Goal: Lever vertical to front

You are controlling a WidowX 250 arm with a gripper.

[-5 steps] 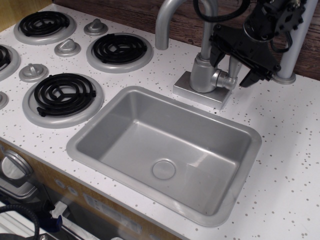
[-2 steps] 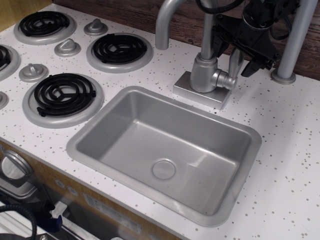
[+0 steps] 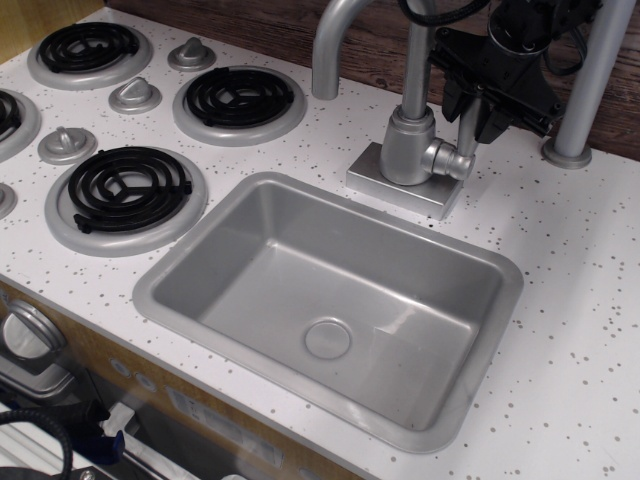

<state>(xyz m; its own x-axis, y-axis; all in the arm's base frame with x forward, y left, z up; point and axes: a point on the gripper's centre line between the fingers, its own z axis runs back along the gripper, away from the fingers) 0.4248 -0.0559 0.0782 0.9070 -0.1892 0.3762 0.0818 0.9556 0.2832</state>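
The lever (image 3: 466,133) is a thin silver-grey rod standing upright from a round pivot stub (image 3: 449,160) on the right side of the faucet body (image 3: 407,147). My black gripper (image 3: 472,120) comes down from the top right. Its two fingers stand close against the lever's upper part, one on each side, shut on it. The top of the lever is hidden behind the gripper.
The curved spout pipe (image 3: 330,45) rises left of the faucet. A straight grey pole (image 3: 590,85) stands just right of the gripper. The sink basin (image 3: 200,235) lies in front of the faucet base. Stove burners (image 3: 128,187) and knobs are at the left.
The gripper's fingers, spread wide on both sides of the lever before, have moved sideways a little and drawn together onto the lever. The lever still stands upright.
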